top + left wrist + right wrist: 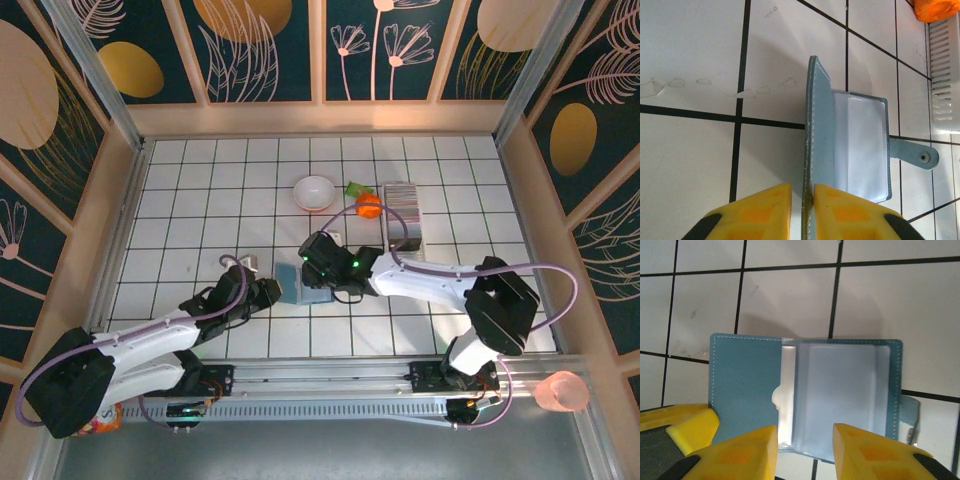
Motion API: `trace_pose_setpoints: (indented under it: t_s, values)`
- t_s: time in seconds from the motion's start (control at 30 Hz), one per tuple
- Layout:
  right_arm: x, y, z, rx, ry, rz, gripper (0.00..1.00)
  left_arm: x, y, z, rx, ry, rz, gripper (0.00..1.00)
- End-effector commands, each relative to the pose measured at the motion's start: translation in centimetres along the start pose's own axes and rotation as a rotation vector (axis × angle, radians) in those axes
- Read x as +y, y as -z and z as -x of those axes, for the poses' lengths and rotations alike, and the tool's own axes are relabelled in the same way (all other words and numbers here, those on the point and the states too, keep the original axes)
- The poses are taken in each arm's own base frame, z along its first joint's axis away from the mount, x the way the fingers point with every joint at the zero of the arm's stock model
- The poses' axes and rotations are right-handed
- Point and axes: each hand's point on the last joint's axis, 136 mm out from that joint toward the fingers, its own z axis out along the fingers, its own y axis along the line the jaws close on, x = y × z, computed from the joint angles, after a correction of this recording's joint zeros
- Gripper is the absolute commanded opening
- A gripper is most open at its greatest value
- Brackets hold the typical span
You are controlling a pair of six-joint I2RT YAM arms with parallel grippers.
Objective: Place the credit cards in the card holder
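The teal-blue card holder [312, 290] lies open on the white tiled table between both arms. My left gripper [802, 192] is closing on the card holder [860, 145], its raised left flap edge-on between the fingers. My right gripper [805, 437] hovers open just above the card holder [840, 385], its fingers straddling the greyish clear inner pocket with nothing between them. A yellow left fingertip [690, 427] shows at the flap's corner. The credit cards [403, 205] stand as a striped grey and white stack at the back right; a white slotted basket appears at the left wrist view's right edge.
A white bowl [314, 192] sits behind the holder, with an orange object [368, 207] and a green piece [355, 188] beside the stack. A pink cup [562, 392] stands off the table at front right.
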Motion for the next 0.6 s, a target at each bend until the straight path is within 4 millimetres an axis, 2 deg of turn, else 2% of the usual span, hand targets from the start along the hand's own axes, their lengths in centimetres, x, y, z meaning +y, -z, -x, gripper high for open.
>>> trace_pose_setpoints:
  t_s: [0.0,0.13,0.43,0.57]
  values:
    - [1.1,-0.6,-0.4,0.016,0.016,0.013,0.34,0.3,0.0,0.0,-0.013,-0.001,0.000,0.15]
    - [1.0,-1.5,-1.2,0.044,0.010,0.004,0.34,0.8,-0.1,-0.2,-0.006,-0.005,0.014,0.13]
    - [-1.8,-3.5,-3.1,0.083,-0.020,-0.094,0.38,0.7,-0.2,-0.6,0.009,-0.008,0.001,0.10]
    - [-2.3,-4.1,-3.8,0.104,-0.019,-0.112,0.39,0.7,-0.3,-0.8,0.020,-0.009,-0.007,0.09]
